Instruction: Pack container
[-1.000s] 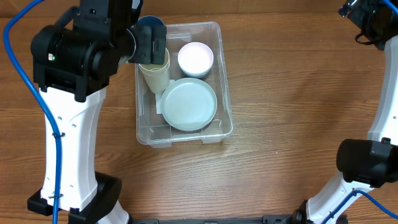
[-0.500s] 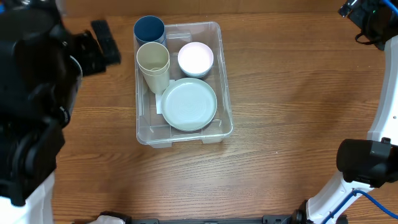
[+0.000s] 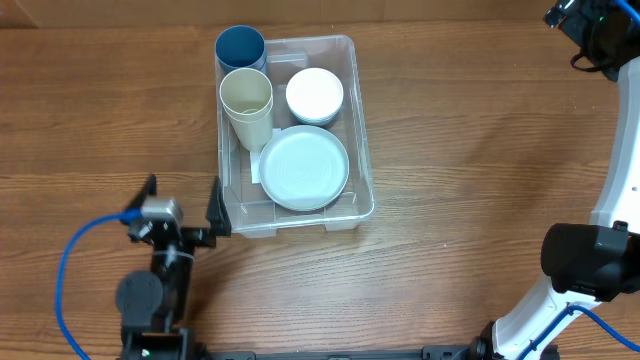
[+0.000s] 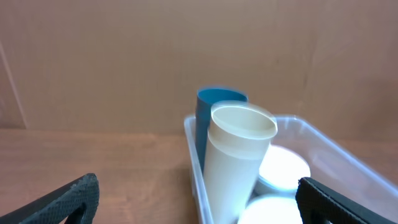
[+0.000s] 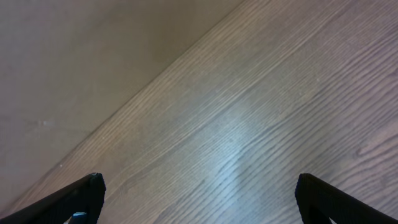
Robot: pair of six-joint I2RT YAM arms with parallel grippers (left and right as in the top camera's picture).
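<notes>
The container (image 3: pixel 362 150) is a clear bin in the middle of the table. It holds a blue cup (image 3: pixel 240 46), a cream cup (image 3: pixel 247 100), a white bowl (image 3: pixel 315 94) and a pale plate (image 3: pixel 304 167). My left gripper (image 3: pixel 183 200) is open and empty, well above the table beside the bin's front left corner. In the left wrist view the left gripper (image 4: pixel 198 186) faces the container wall (image 4: pixel 194 163), with the cream cup (image 4: pixel 236 158) and blue cup (image 4: pixel 214 109) upright behind it. My right gripper (image 3: pixel 590 28) is at the far right back; the right wrist view shows this gripper (image 5: pixel 199 183) open over bare wood.
The wooden table (image 3: pixel 480 200) stretches right of the bin. A brown wall (image 4: pixel 124 62) stands behind the table. The right arm's base (image 3: pixel 590 260) is at the right front, and a blue cable (image 3: pixel 75 260) loops at the left front.
My left arm has pulled away from above the cream cup, swung left, and dropped to the table's front left. The cups stay standing in the bin. The right arm has not moved.
</notes>
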